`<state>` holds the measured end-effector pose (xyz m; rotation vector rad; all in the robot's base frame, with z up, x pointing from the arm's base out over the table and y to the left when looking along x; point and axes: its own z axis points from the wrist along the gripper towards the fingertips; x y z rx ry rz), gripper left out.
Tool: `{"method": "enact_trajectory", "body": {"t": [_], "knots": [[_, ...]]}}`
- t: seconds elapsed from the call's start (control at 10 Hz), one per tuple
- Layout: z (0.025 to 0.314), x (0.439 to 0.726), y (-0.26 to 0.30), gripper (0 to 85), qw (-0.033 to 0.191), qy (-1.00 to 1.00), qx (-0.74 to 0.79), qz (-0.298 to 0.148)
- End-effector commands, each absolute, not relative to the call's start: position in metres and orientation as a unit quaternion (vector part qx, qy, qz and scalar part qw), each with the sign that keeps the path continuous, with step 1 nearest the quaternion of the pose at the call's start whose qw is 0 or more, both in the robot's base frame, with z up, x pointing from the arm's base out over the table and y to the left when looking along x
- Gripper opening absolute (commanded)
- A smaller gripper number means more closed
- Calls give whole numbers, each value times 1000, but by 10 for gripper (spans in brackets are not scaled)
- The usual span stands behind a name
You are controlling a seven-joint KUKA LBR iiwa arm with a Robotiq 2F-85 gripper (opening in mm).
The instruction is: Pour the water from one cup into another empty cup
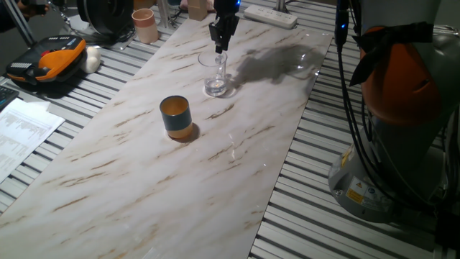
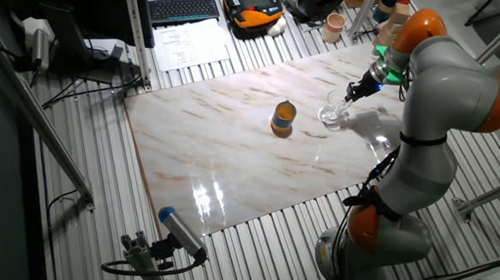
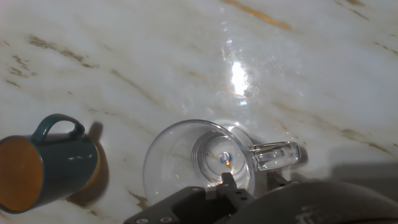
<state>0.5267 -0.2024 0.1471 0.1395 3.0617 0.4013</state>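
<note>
Glass cup stands upright on the marble tabletop, toward the far end of the slab; its handle shows in the hand view, pointing right. Water in it is not discernible in any view. Teal cup stands upright, near the glass but apart from it, orange inside visible from above, its handle showing in the hand view. Gripper hangs just above the glass rim on the handle side, fingers pointing down; one fingertip appears at or over the rim. The jaws are part open, not clenched on the glass. A pinkish-beige cup sits off the slab at the far left.
</note>
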Motion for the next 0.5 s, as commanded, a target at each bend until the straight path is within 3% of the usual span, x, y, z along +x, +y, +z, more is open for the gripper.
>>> {"method": "enact_trajectory", "body": {"t": [0.0, 0.1, 0.2, 0.4], "knots": [[148, 527, -203, 340, 25, 990, 45, 130], [148, 527, -203, 340, 25, 990, 45, 130], [148, 527, -203, 170, 25, 990, 45, 130], [148, 527, -203, 170, 25, 990, 45, 130]]}}
